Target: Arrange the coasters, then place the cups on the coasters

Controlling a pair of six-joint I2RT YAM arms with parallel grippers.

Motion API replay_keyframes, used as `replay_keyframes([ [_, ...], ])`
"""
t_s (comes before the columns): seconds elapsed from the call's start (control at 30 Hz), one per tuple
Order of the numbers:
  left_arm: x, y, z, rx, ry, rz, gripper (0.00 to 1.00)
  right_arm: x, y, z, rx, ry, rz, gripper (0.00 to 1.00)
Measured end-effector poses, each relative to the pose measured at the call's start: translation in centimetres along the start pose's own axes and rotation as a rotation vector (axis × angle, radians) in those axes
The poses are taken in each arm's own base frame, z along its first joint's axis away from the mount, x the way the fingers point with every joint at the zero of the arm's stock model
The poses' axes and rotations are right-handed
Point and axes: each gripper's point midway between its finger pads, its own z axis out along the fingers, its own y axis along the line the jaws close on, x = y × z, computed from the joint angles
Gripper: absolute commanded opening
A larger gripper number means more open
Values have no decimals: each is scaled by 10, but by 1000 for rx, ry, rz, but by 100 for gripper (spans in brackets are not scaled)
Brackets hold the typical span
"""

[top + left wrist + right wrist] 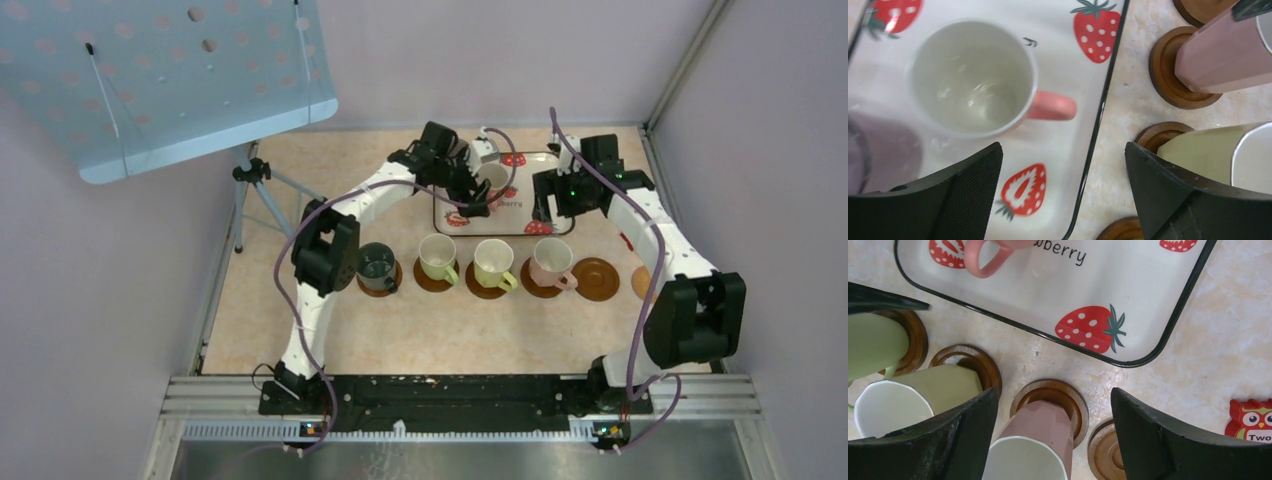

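Left tool (1063, 150) gapes above the unplaced pink cup (973, 75), right tool (1054, 392) gapes idle. Next: grip it, carry to the bare coaster (597, 279) at the row's three-o'clock end.

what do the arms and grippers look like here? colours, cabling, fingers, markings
The left arm and right arm have white links and bulky black joint housings. A purple cable loops along each. The left gripper and right gripper have wide black fingers with a finely textured inner face. A green light shows on the right wrist. No lettering is legible.
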Motion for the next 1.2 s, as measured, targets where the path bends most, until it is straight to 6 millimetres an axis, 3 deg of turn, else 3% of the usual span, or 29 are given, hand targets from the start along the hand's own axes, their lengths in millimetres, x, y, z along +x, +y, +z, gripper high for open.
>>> replay_keyframes([
  [0.13,-14,14,-40,-67,-54,-17,99,0,4,16,9,28,-2,81],
  [0.33,-43,20,-111,-183,-144,-2,99,-20,35,34,-24,-2,-39,81],
  [0.5,-47,17,-146,-260,-177,5,99,-30,52,58,-38,-1,-35,82],
  [0.7,-31,15,-164,-316,-162,-22,99,-30,52,95,2,37,10,82],
  [0.93,-17,11,-171,-353,-138,-40,99,-31,48,127,40,53,56,81],
  [1.07,-16,11,-173,-365,-134,-40,99,-32,46,139,56,58,67,76],
  [1.2,-14,13,-176,-381,-129,-39,99,-33,41,144,81,56,73,64],
])
